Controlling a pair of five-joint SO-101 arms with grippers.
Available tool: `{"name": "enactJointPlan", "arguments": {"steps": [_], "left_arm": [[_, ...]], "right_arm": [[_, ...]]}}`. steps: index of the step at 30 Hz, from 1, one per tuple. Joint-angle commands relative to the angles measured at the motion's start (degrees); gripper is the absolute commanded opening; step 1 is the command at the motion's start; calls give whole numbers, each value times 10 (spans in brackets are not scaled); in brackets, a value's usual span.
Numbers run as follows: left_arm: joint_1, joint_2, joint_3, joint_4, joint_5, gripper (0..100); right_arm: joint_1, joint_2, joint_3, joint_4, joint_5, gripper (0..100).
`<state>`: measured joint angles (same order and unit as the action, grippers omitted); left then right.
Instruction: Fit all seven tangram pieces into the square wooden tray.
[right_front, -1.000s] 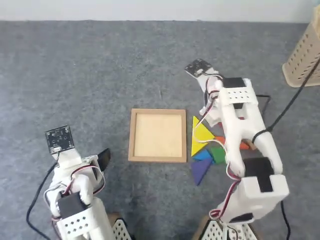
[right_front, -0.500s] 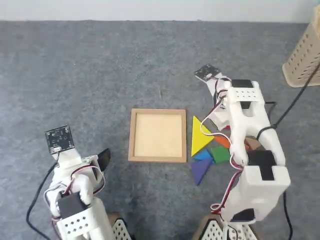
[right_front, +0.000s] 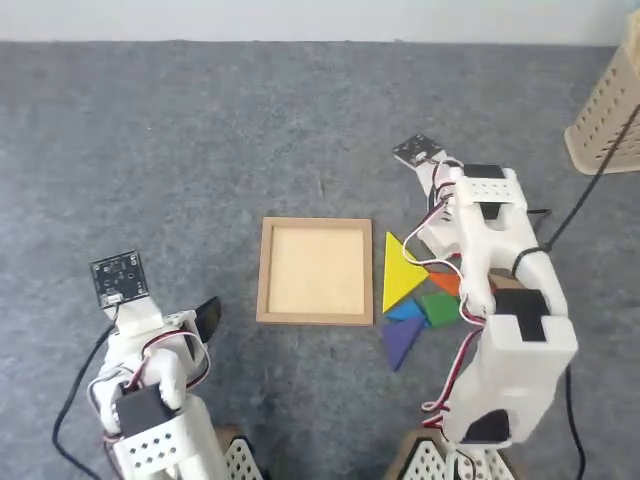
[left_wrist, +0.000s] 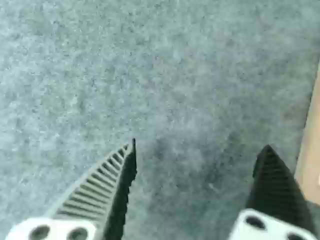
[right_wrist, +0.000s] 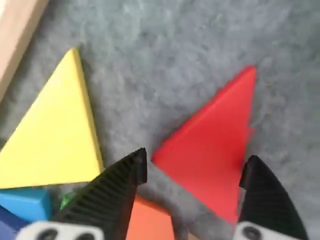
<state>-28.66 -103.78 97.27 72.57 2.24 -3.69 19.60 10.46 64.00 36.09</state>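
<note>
The square wooden tray (right_front: 315, 271) lies in the middle of the table (right_front: 150, 150) with no piece in it yet. The tangram pieces bunch just beside it at 3 o'clock, the yellow triangle (right_front: 400, 272) nearest its rim. The right claw (right_wrist: 195, 162) hangs released, jaws spread either side of the red triangle (right_wrist: 215, 135) — likely lined up to grasp it first. The left claw (left_wrist: 200, 150), also released, hovers over bare table to the tray's left — out of the way.
</note>
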Motion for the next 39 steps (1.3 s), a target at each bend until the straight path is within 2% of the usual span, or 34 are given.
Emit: {"name": "enactJointPlan", "arguments": {"steps": [1,6,12,17,29,34,39], "left_arm": [[1,-7,-7,-1,-1,354],[1,-7,-7,-1,-1,354],[1,-7,-7,-1,-1,354],[1,-7,-7,-1,-1,354],[1,-7,-7,-1,-1,354],[1,-7,-7,-1,-1,354],[1,-7,-7,-1,-1,354]], "right_arm": [[5,15,-10,-24,8,286],[5,27,-10,-26,8,281],[3,26,-10,-25,7,123],[0,25,-10,-26,-17,41],[-7,-79,-7,5,-53,33],[-52,-129,-6,38,-57,31],[-127,-167,-10,52,-82,32]]}}
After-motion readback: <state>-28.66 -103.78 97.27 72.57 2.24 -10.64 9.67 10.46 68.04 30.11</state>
